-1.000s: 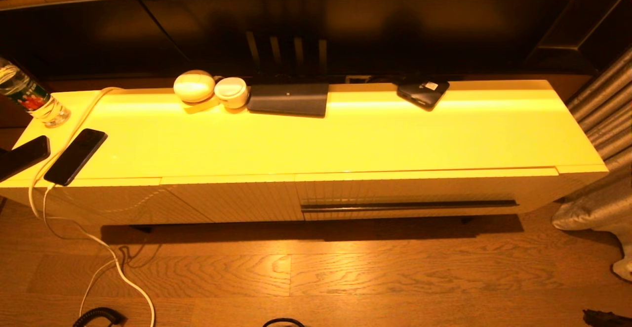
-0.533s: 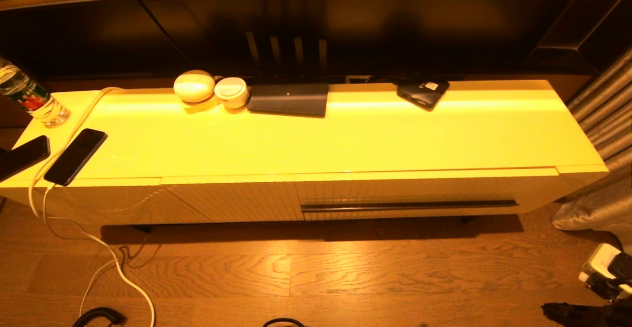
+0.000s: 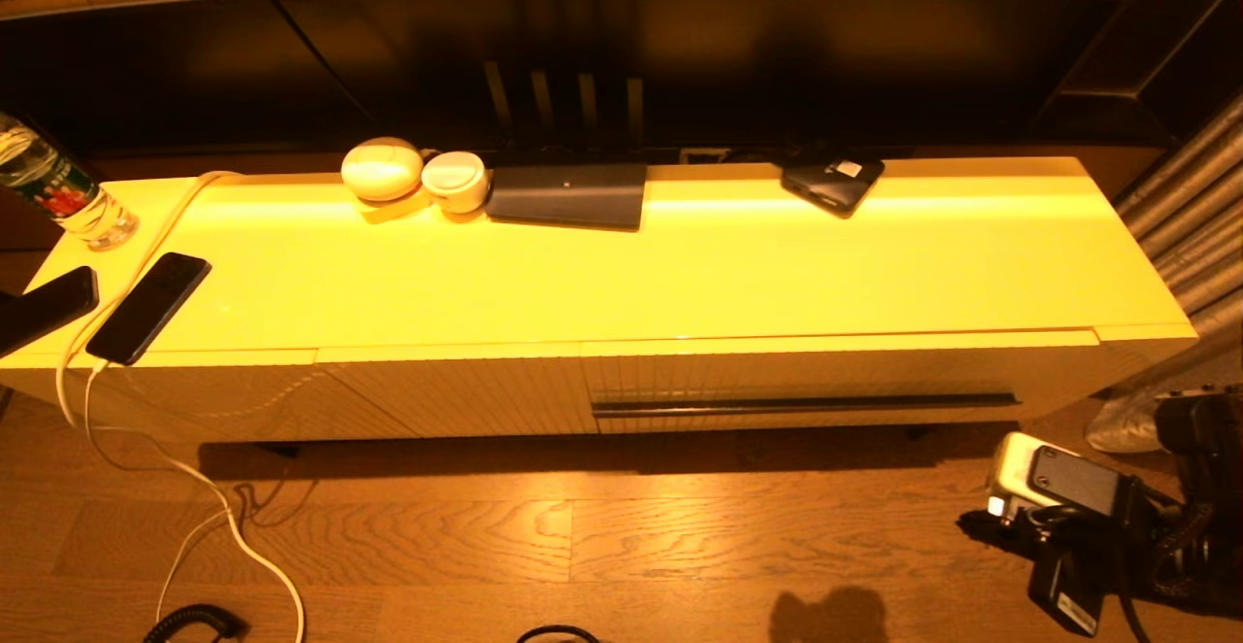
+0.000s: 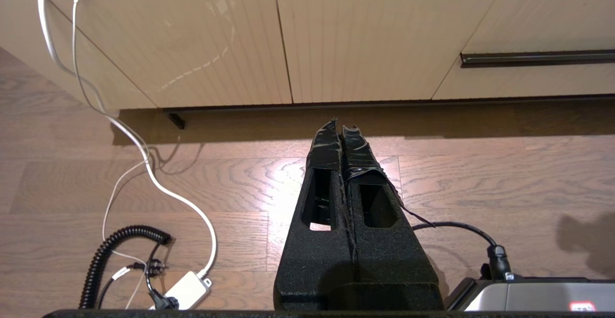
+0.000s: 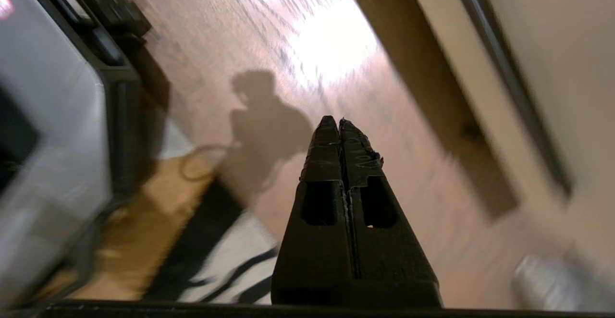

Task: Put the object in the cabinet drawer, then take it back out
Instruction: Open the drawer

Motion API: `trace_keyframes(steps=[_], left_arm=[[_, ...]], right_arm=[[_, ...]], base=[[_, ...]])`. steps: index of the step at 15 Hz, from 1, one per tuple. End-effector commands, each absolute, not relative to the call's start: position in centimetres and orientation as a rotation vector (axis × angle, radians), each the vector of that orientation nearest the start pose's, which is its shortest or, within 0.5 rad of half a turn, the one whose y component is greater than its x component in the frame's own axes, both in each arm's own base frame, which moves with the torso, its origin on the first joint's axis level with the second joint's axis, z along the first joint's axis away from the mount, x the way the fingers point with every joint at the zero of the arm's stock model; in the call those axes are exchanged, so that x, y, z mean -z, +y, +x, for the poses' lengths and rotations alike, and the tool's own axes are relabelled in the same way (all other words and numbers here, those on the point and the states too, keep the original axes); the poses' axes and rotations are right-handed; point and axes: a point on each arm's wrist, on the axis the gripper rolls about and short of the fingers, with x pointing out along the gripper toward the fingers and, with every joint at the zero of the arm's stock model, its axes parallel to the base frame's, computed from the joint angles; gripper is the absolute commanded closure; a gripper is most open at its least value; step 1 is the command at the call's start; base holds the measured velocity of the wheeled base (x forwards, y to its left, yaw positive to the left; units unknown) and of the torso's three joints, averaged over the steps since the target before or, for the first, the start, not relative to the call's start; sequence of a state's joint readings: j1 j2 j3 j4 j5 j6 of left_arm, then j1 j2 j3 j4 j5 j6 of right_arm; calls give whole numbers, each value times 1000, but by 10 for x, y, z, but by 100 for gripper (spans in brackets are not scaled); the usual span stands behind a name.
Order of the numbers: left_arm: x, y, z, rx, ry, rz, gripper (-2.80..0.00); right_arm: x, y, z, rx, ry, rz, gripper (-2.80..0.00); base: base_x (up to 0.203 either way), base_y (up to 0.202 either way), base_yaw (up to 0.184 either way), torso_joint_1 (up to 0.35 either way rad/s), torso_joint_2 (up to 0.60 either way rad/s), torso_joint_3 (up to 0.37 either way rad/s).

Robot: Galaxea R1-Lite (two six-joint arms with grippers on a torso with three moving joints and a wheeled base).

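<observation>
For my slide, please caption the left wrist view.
Left gripper shut, over wood floor before the closed cabinet drawer.

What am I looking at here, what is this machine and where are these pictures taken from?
It is a two-armed robot facing a low cabinet. One picture comes from a camera on its head, the other two from cameras on its wrists. The right gripper is shut and empty, over the wooden floor near the cabinet drawer, which is closed. The left gripper is also shut and empty, hanging above the floor before the cabinet. On the cabinet top lie two phones, a water bottle, two round pale cases, a dark flat pad and a small dark device.
</observation>
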State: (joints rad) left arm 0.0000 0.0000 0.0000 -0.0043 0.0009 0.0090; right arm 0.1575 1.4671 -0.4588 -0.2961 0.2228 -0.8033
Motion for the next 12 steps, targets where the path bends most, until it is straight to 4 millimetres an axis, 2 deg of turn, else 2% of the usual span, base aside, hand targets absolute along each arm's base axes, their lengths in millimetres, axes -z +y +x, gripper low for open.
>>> trace_keyframes(steps=[1, 2, 3, 12], left_arm=[[-76, 0, -23, -1, -3, 9, 0], [-76, 0, -23, -2, -3, 9, 0], [-75, 0, -23, -2, -3, 9, 0], [-76, 0, -23, 0, -3, 9, 0]], right_arm=[[-95, 53, 228, -716, 560, -791, 0], [-89, 60, 237, -726, 524, -811, 0], [-88, 69, 242, -736, 475, -832, -280], [-60, 68, 245, -838, 498, -1003, -280]], base=[[0, 0, 0, 0, 0, 0], [0, 0, 0, 0, 0, 0], [0, 0, 0, 0, 0, 0], [0, 0, 0, 0, 0, 0]])
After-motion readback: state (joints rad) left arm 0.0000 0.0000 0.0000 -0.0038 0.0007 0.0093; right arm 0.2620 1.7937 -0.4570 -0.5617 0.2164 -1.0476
